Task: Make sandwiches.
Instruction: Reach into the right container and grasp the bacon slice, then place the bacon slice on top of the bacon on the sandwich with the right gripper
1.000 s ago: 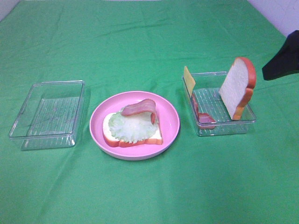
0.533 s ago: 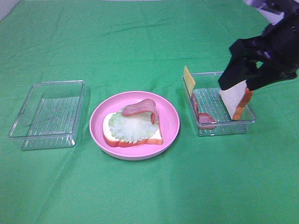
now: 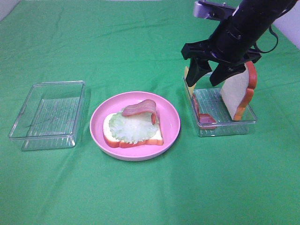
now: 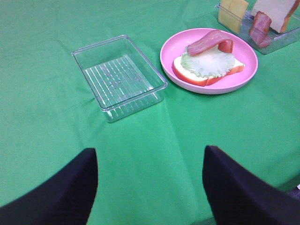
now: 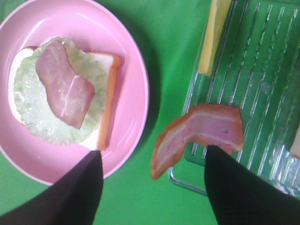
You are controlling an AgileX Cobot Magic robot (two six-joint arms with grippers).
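An open sandwich lies on the pink plate (image 3: 171, 123): a bread slice (image 3: 154, 137), lettuce (image 3: 131, 129) and a curled meat strip (image 3: 140, 108). It also shows in the right wrist view (image 5: 63, 84) and the left wrist view (image 4: 208, 54). The right clear tray (image 3: 243, 123) holds an upright bread slice (image 3: 238, 91), a yellow cheese square (image 3: 188, 75) and a meat strip (image 3: 205, 118) draped over its edge (image 5: 201, 133). My right gripper (image 3: 206, 78) hangs open and empty above this tray, over the cheese and meat. My left gripper (image 4: 150, 187) is open and empty, high over the cloth, out of the exterior view.
An empty clear tray (image 3: 47, 115) stands left of the plate, also in the left wrist view (image 4: 119, 70). Everything sits on a green cloth (image 3: 150, 192). The right arm (image 3: 248, 23) reaches in from the top right.
My right arm has swung in from the right edge and now hangs over the left part of the right tray. The food has not moved.
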